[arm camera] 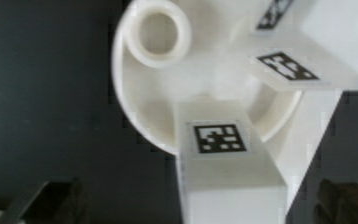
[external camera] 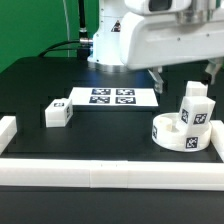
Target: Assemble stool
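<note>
Wrist view alone: gripper (arm camera: 197, 198) fingers apart, flanking one leg (arm camera: 217, 140). Exterior view alone: loose leg (external camera: 57, 113) at the exterior view's left. One seat (external camera: 165, 131), three legs.

- Arm (external camera: 150, 35): glossy white, with rounded housings filling the exterior view's upper right.
- Cable (external camera: 65, 44): thin and black, in the upper left beside the arm's white base.
- Fingers (arm camera: 43, 200): dark and blocky, blurred in the wrist view.

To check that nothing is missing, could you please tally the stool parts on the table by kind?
Seat: 1
Loose leg: 1
Legs standing on the seat: 2
Total: 4
</note>
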Controlling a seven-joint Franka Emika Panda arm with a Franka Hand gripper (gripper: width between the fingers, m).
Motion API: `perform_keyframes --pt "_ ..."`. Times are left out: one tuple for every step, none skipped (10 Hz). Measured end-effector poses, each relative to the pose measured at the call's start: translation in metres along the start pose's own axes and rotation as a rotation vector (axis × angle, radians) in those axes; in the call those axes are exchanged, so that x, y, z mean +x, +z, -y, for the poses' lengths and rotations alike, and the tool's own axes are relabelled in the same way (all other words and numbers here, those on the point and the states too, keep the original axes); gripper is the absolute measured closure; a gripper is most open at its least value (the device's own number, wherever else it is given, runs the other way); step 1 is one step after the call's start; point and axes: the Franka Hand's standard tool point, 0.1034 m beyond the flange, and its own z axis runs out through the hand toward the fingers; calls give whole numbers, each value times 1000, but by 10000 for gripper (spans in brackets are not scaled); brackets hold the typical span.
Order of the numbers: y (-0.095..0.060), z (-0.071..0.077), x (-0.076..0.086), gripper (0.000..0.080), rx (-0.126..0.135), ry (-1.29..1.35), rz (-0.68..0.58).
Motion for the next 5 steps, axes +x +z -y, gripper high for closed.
perform_keyframes --pt "-12 -12 -4 151 -3 -7 5" --pt "-15 -22 -8 151 -7 2 5" --pt "-17 -29 -11 151 -8 23 14" --pt "-17 -29 -11 151 -8 23 14" --pt "-16 -28 -11 151 -8 21 15"
